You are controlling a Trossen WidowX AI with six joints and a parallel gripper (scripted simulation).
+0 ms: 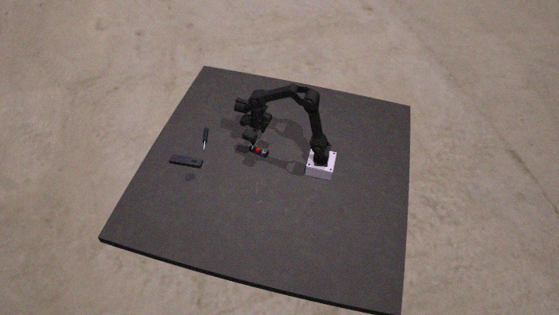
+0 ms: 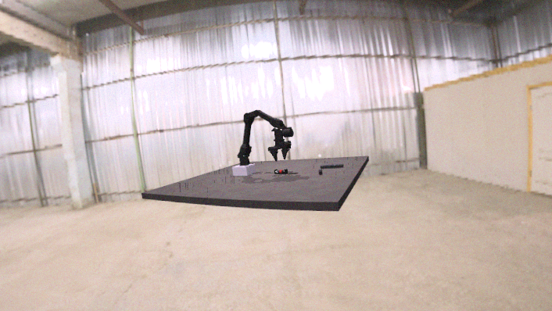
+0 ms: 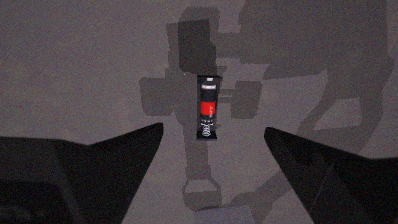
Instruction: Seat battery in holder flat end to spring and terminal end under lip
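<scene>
too small in the top view to tell how the battery [image 1: 259, 150] sits in the holder [image 1: 264, 153], or whether its end is under the lip. in the wrist view, spring coils under the battery [image 3: 207, 107] blurred; terminal end lost in the dark of the holder [image 3: 208, 80]. both fingers cut off by the lower edge there. small dark lump [image 1: 190, 176] on the mat [image 1: 237, 237] too faint to identify. from the exterior, flat black bar [image 2: 331, 166] and battery mere specks; screwdriver [image 1: 205, 138] not made out there.
</scene>
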